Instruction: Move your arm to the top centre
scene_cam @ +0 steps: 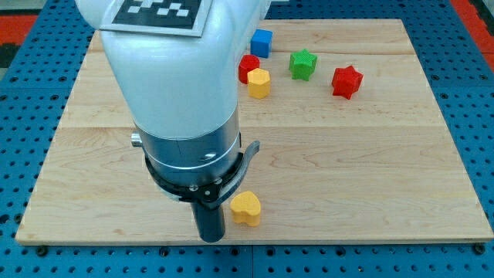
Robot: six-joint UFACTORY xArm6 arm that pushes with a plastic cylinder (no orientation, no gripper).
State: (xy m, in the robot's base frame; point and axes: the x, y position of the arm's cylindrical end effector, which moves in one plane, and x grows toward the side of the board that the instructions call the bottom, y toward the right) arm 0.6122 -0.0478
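My tip [211, 237] stands near the board's bottom edge, left of centre, under the large white and grey arm body [174, 85]. A yellow heart block [246, 208] lies just right of the tip, close to it; I cannot tell if they touch. Near the view's top centre sit a blue cube [262, 42], a red block [248, 67], a yellow block [259, 83] touching the red one, a green star block [303, 64] and a red star block [346, 81].
The wooden board [370, 170] lies on a blue perforated table [471, 93]. The arm body hides much of the board's top left. A black and white marker [158, 14] sits on top of the arm.
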